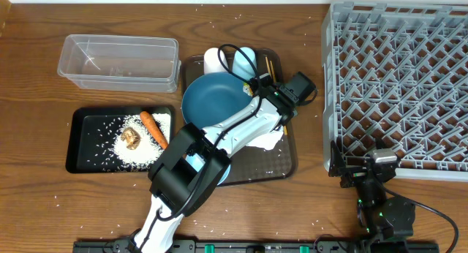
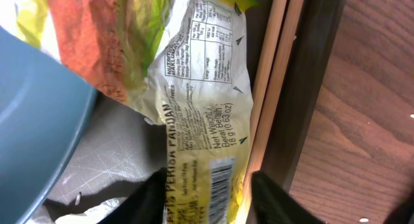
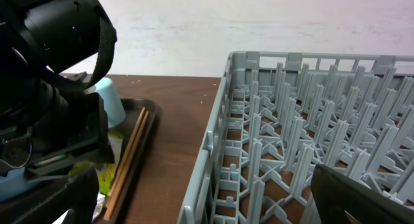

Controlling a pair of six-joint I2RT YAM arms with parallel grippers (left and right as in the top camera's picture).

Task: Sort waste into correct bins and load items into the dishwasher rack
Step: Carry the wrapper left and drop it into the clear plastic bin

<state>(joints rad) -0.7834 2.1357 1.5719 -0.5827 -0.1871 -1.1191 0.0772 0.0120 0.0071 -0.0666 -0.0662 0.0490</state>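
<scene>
My left gripper [image 1: 281, 112] is partly open over the right side of the dark brown serving tray [image 1: 281, 165]. In the left wrist view its fingers [image 2: 210, 201] straddle the crumpled white-yellow-green wrapper [image 2: 200, 107], beside the wooden chopsticks [image 2: 272, 88] and the blue plate [image 2: 32, 133]. From overhead, the plate [image 1: 212, 99], white cup [image 1: 213, 59], light-blue cup [image 1: 246, 59] and chopsticks [image 1: 269, 63] are on that tray. The black tray [image 1: 80, 147] holds rice [image 1: 139, 154], the brown lump [image 1: 131, 138] and the carrot [image 1: 153, 129]. My right gripper [image 1: 363, 169] is open and empty at the grey rack's [image 1: 398, 85] front-left corner.
The clear container [image 1: 121, 61] stands empty behind the black tray. A light-blue rim [image 1: 224, 171] shows under my left arm. Loose rice grains are scattered on the wooden table. The rack wall [image 3: 213, 153] lies between my right fingers.
</scene>
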